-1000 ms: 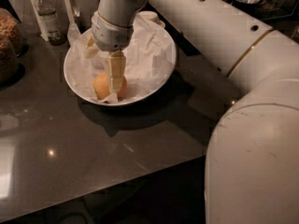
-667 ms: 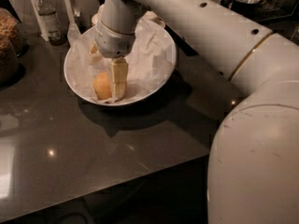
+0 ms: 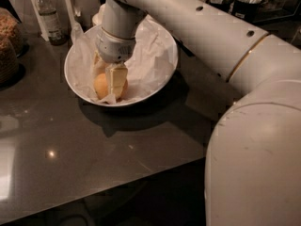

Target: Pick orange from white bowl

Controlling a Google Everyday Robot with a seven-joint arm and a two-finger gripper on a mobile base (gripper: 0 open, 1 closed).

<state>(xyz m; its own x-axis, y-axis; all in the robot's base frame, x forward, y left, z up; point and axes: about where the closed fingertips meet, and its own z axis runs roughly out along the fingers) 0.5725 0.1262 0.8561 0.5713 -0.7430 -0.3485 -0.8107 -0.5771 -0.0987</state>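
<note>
The orange lies at the front of the large white bowl, on the crumpled white paper that lines it. My gripper reaches down at a slant into the bowl from the white arm. One cream finger lies across the front right of the orange. The other finger sits behind the fruit, mostly hidden. The fingers stand on either side of the orange.
The bowl stands on a dark glossy counter. A small bottle and a white upright card stand behind the bowl at the left. A jar of brown food is at the far left. The counter's front edge runs across the lower middle.
The gripper has stayed over the orange and sunk slightly lower around it. The orange and bowl have not moved.
</note>
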